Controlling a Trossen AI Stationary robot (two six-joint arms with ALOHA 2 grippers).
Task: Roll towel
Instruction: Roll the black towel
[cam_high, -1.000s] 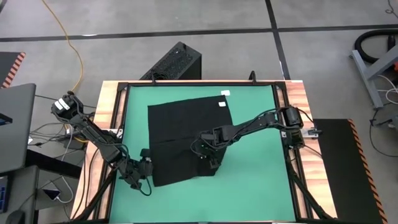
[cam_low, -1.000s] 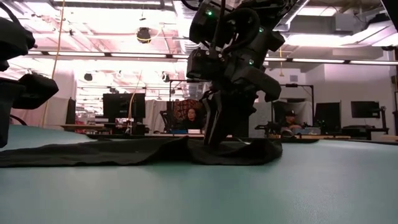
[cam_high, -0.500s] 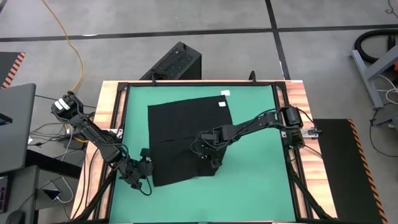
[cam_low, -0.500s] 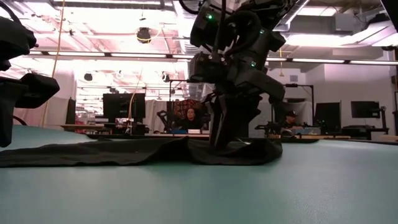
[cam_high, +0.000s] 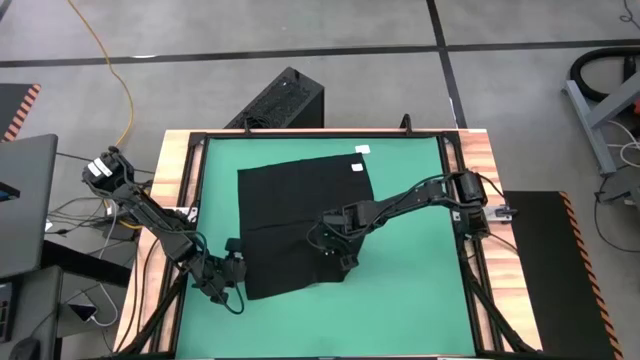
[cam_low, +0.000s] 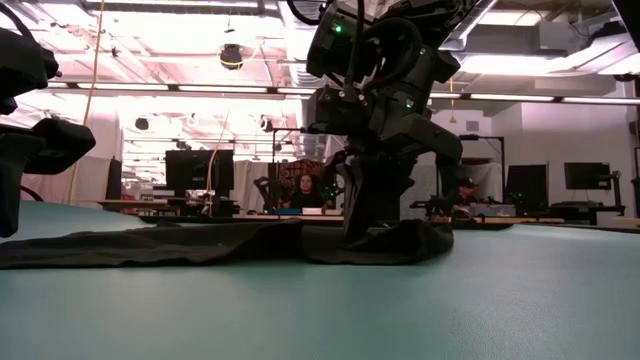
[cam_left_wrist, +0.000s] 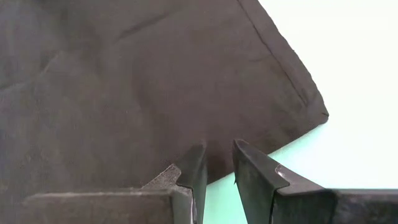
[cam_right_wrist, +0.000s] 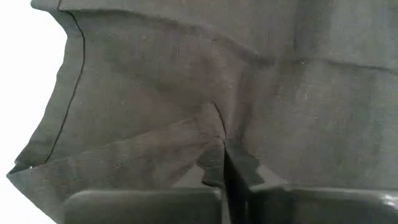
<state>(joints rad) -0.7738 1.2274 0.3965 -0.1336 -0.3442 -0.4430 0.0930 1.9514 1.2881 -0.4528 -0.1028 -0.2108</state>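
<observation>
A: Right pincer (cam_high: 338, 259)?
B: Pressed together, pinching the black towel (cam_high: 300, 215) at its near right corner; cloth spreads far-left across the green bench (cam_high: 410, 290).
A: Left pincer (cam_high: 236, 268)?
B: Narrowly parted beside the near-left corner.

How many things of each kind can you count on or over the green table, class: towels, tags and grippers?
Towels: 1, the towel, black, spread flat.
Tags: 2, the tags, white, at a far corner.
Grippers: 2, the left gripper at the towel's near-left corner, and the right gripper pinching the near edge.
Total: 5
</observation>
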